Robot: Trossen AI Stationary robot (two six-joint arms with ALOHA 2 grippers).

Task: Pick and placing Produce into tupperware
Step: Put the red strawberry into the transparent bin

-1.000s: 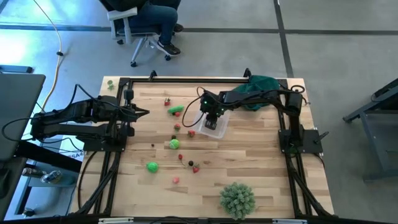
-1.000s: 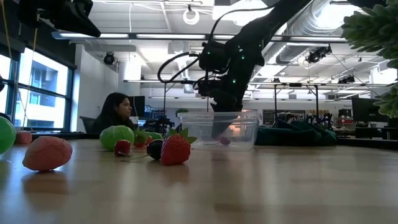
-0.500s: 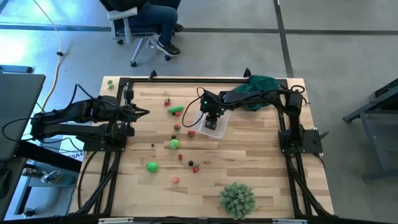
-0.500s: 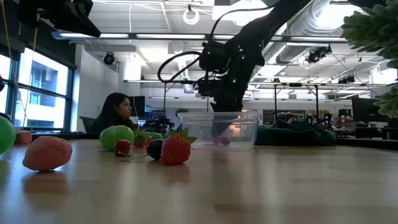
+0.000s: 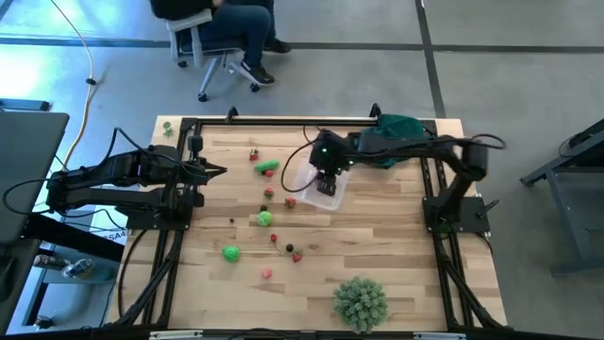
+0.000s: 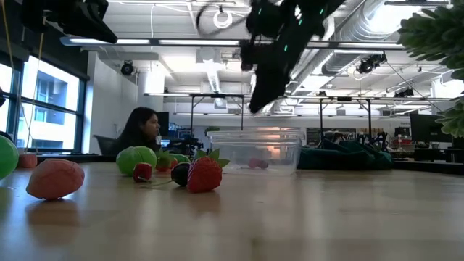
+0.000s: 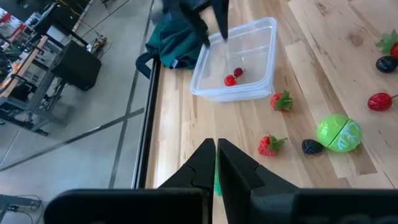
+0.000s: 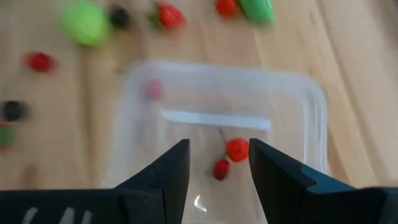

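Note:
The clear tupperware [image 5: 300, 181] stands on the table right of centre, with two small red produce pieces [image 8: 237, 149] lying on its floor. My right gripper [image 8: 217, 149] hangs open above it, slanting down, with nothing between its fingers. It is well clear of the rim in the low view [image 6: 259, 101]. More produce lies loose on the wood to the container's left: a long green piece [image 5: 267, 167], strawberries [image 5: 291, 201], a green ball [image 5: 264, 219] and small red and dark berries [image 5: 295, 253]. My left gripper [image 5: 222, 171] waits shut over the table's left side.
A dark green cloth [image 5: 396, 132] lies bunched at the far right corner, just behind the tupperware. A pale-green spiky ball [image 5: 360, 302] sits near the front edge. A person sits on a chair [image 5: 217, 28] beyond the far edge. Bare wood lies right of the tupperware.
My right gripper has risen out of the tupperware, from down between its walls to well above its rim, tipping a little as it went. The two red pieces stay on the container's floor.

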